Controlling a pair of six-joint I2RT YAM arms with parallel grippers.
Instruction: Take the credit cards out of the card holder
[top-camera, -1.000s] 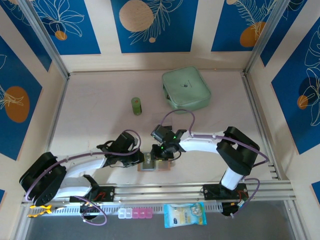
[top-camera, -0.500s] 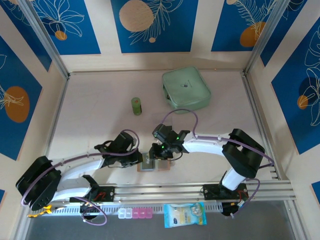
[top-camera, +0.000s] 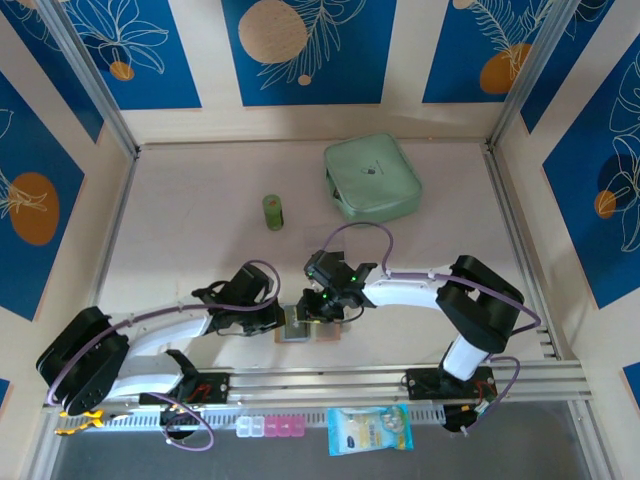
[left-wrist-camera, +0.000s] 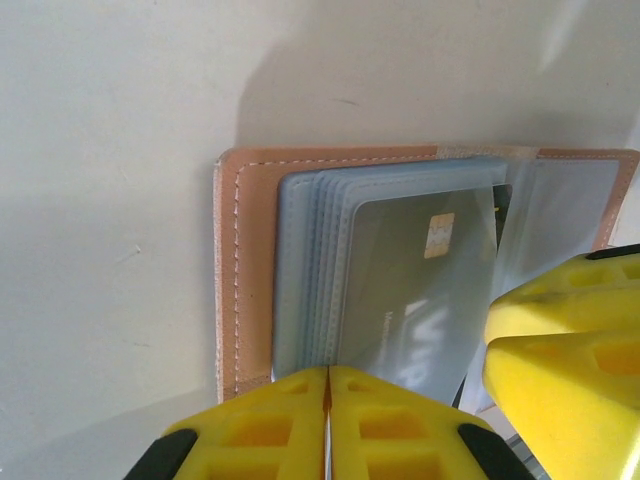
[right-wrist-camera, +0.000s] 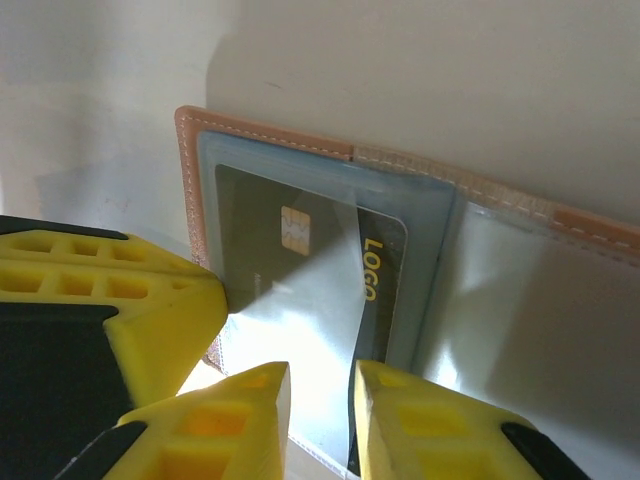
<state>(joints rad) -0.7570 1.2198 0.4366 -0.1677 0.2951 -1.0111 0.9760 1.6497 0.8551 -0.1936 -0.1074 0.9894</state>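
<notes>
2 robot arms meet over a small tan-pink card holder (left-wrist-camera: 232, 280), which lies open and flat near the front middle of a pale desk (top-camera: 200, 220). Grey-clear plastic sleeves are fanned out inside it. The top sleeve holds 1 dark credit card (right-wrist-camera: 250, 250) with a gold chip and the word LOGO, tucked only partly into its pocket. Any cards in the sleeves underneath cannot be made out. The left gripper (left-wrist-camera: 328, 380) sits at the near edge of the holder, jaws pressed tightly together with nothing visible between them, apparently steadying the holder. The right gripper (right-wrist-camera: 320, 380) is just beside it, jaws a narrow gap apart and straddling the near edge of the top sleeve. Whether they are pinching the card or the sleeve cannot be told. No card lies loose on the desk, so the task looks to be at an early stage: the holder is open, but no card can be seen outside it and every card remains to be drawn out. Farther back, well apart, sit a mint-green zip case (top-camera: 372, 178) and a small green cylinder (top-camera: 273, 211).
</notes>
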